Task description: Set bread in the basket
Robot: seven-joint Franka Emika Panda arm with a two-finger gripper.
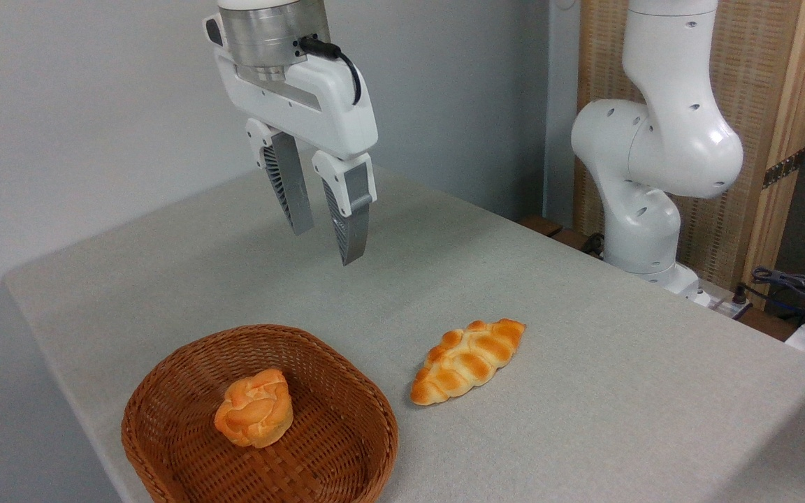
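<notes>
Knotted bun (254,409) lies inside the wicker basket (367,412), near its middle, clear of the rim. Gripper (325,241) hangs high above the table (619,391), fingers parted wide, holding nothing. Placement looks done. Braided loaf (467,361) sits just beside the basket; if you retract, go straight up and leave it alone.
</notes>
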